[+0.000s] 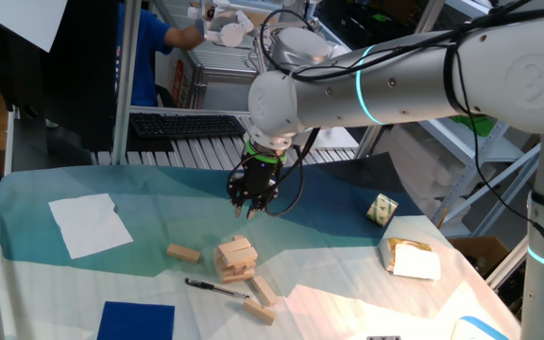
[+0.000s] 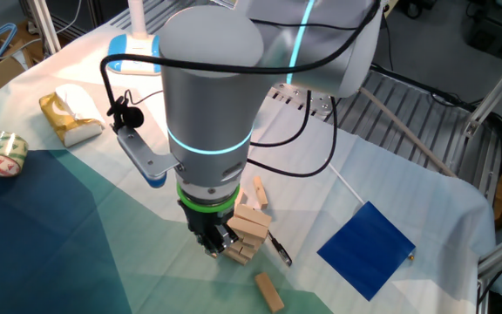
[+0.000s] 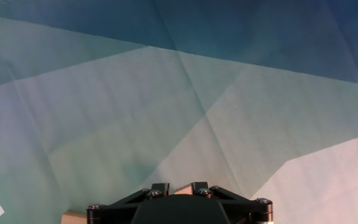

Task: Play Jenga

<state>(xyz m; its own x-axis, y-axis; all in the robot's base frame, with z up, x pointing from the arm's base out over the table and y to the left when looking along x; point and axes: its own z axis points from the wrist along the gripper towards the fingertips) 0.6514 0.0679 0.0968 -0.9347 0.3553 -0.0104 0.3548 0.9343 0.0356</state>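
The Jenga stack (image 1: pixel 236 257) is a short uneven pile of pale tan blocks on the teal cloth; it also shows in the other fixed view (image 2: pixel 249 228). Loose blocks lie left of it (image 1: pixel 183 252) and in front of it (image 1: pixel 264 289), (image 1: pixel 259 312). My gripper (image 1: pixel 246 213) hangs just above and behind the stack, close beside it in the other fixed view (image 2: pixel 214 242). In the hand view the gripper (image 3: pixel 179 186) is empty and nearly closed, and a small tan bit of the stack below shows between its black fingers. Another tan edge (image 3: pixel 73 216) shows at the bottom left.
A thin black pen (image 1: pixel 213 286) lies just in front of the stack. A blue square (image 1: pixel 136 321) is at the front left, a white sheet (image 1: pixel 90 224) at the left. A wrapped packet (image 1: pixel 410 257) and a tape roll (image 2: pixel 0 153) lie at the right side.
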